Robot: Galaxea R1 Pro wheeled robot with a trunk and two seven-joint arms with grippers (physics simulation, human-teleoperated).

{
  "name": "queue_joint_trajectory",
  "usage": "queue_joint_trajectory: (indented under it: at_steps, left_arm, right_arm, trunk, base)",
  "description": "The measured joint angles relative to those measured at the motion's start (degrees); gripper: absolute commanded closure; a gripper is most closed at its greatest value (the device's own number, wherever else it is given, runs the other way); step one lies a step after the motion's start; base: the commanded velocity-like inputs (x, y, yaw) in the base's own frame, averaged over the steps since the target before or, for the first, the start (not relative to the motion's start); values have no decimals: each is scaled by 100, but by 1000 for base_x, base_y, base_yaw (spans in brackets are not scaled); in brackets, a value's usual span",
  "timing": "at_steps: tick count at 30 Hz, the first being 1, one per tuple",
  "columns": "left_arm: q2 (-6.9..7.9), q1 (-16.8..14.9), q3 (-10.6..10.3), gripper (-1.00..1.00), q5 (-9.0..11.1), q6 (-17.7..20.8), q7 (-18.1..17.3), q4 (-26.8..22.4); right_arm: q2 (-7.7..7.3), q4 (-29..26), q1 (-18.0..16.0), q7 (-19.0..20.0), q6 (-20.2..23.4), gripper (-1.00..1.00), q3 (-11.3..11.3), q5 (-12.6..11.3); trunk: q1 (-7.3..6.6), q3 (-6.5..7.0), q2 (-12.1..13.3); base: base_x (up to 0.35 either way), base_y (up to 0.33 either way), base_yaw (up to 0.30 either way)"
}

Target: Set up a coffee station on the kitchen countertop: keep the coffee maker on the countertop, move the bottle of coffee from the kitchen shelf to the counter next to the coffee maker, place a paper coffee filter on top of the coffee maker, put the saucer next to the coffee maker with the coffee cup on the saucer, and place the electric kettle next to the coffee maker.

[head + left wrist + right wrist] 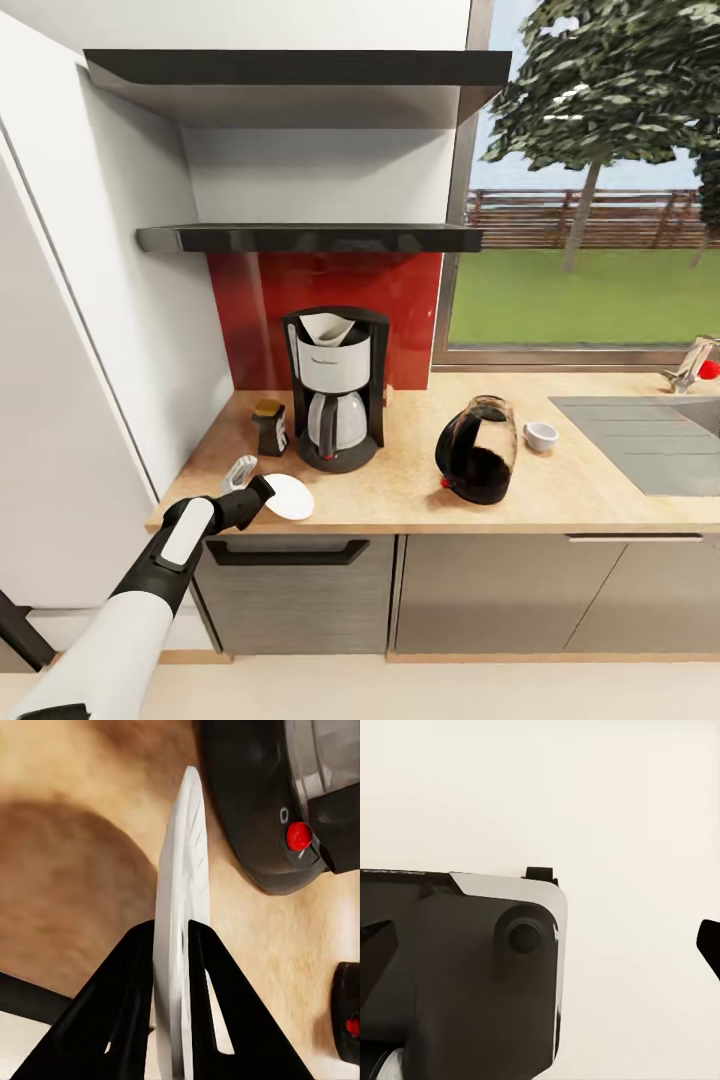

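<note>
My left gripper (264, 492) is shut on the rim of the white saucer (290, 497), low over the countertop (400, 500) near its front edge, just in front of the coffee maker (337, 390). In the left wrist view the saucer (182, 892) shows edge-on between the black fingers (127, 1005), close to the coffee maker's base (247, 817). The paper coffee filter (326, 327) sits on top of the coffee maker. Left of the machine stands the bottle of coffee (270, 427). The electric kettle (478, 450) stands to its right, with the coffee cup (541, 436) beyond. My right gripper (540, 945) hangs open over pale floor.
The black kitchen shelf (310, 237) hangs above the red backsplash. A sink (650, 440) with a tap (693, 362) lies at the counter's right end. A white wall panel (90, 350) closes off the left. A dark drawer handle (287, 551) sits below my left arm.
</note>
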Motion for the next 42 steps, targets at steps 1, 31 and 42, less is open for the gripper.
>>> queue_joint_trajectory:
  at_steps: [1,31,42]
  left_arm:
    - [0,0,0,100,3,0,0,2]
    - [-17,8,-1,100,7,-1,7,17]
    - [-4,6,-2,100,151,-19,-39,384]
  right_arm:
    - [0,0,0,0,0,-100,0,0]
    - [0,0,0,0,0,-100,0,0]
    - [0,0,0,0,0,-100,0,0]
  trunk:
    - [-1,0,0]
    - [0,0,0]
    - [-2,1,-3]
  base:
    - [101,0,-5]
    - [107,0,0]
    - [36,0,0]
